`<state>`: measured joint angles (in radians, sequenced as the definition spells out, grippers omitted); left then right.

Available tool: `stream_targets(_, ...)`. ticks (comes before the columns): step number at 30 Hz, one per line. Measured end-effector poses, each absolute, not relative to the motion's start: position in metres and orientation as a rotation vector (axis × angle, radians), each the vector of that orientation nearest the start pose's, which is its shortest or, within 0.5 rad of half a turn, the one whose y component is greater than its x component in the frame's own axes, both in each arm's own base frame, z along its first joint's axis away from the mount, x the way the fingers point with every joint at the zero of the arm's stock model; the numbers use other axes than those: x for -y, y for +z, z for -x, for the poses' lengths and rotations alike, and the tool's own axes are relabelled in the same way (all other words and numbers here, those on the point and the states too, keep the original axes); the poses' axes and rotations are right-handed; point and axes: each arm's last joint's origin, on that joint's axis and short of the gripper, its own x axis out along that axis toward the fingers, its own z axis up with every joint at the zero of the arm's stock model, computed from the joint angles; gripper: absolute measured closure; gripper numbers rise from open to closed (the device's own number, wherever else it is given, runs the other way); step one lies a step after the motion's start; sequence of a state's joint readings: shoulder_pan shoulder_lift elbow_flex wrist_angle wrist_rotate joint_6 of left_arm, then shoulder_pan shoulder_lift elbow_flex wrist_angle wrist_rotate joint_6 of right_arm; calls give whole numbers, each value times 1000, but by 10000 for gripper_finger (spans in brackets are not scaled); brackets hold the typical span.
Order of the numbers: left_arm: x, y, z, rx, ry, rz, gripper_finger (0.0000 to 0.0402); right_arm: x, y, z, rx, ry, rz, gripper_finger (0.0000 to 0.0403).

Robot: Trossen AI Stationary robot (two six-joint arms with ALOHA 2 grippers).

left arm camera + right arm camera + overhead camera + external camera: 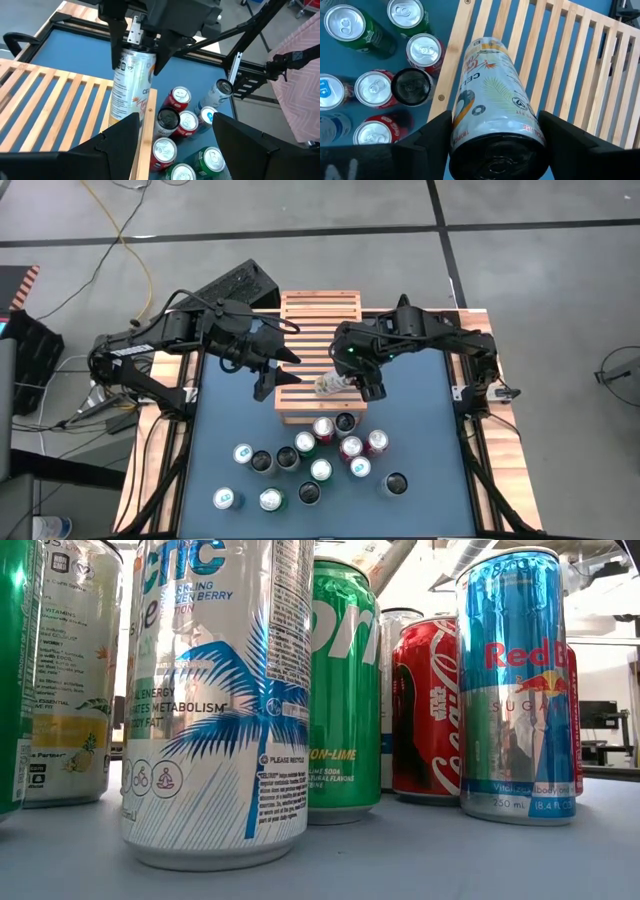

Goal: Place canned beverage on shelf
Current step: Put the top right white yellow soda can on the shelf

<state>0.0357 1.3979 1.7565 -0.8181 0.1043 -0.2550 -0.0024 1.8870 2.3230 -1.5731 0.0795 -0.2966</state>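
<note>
Right tool (495,145) hides the white can's (492,95) top.

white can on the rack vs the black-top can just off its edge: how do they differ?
The white can is tilted on the shelf between the right gripper fingers; the black-topped can stands free on the blue table among others. White is taller, with a printed pale body. Only the black-topped can is upright.

I see the white Celsius can (492,95) with its black top tilted on the shelf (310,330), a light-brown slatted wooden rack, at the corner beside the clustered cans, between the right gripper's (137,57) fingers.
</note>
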Motion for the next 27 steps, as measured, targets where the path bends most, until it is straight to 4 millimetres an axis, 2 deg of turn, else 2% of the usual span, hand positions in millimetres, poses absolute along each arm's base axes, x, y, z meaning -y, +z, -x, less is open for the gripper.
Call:
stream_targets(7,-8,460,-274,-471,12,251,161,5,425,-340,-1135,100,317,132)
stream_targets(15,-21,429,-312,-578,57,80,156,5,425,-341,-1123,101,327,132)
stream_targets(21,-26,410,-333,-639,91,-32,112,5,425,-341,-1126,83,343,132)
stream_targets(27,-30,407,-336,-655,194,-66,71,5,426,-342,-1115,76,345,132)
